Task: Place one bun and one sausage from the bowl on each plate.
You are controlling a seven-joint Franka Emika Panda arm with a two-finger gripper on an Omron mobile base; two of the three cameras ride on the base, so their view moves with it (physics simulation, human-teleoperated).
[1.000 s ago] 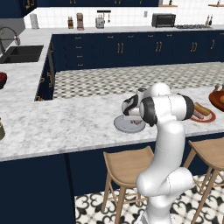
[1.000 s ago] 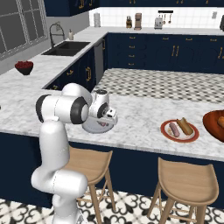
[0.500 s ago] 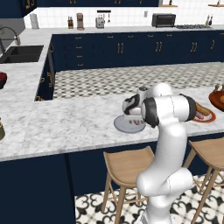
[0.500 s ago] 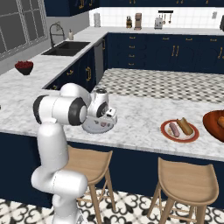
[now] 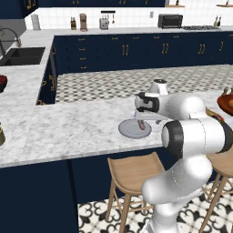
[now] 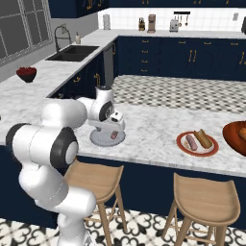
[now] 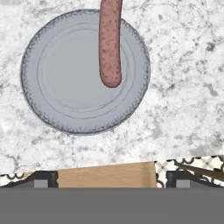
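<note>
We have the end effector (image 5: 142, 119) over the flat round grey plate (image 7: 52, 100), where a reddish-brown sausage (image 7: 110, 41) already lies. Jaws look spread, gripping nothing. Red-rimmed plate (image 6: 181, 145) to the right already has its pair, so grey needs a bun.

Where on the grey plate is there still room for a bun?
The grey plate is bare on its whole left half and near edge. A sausage lies across its right part, sticking out over the rim. In the base views the tool hangs close above it.
</note>
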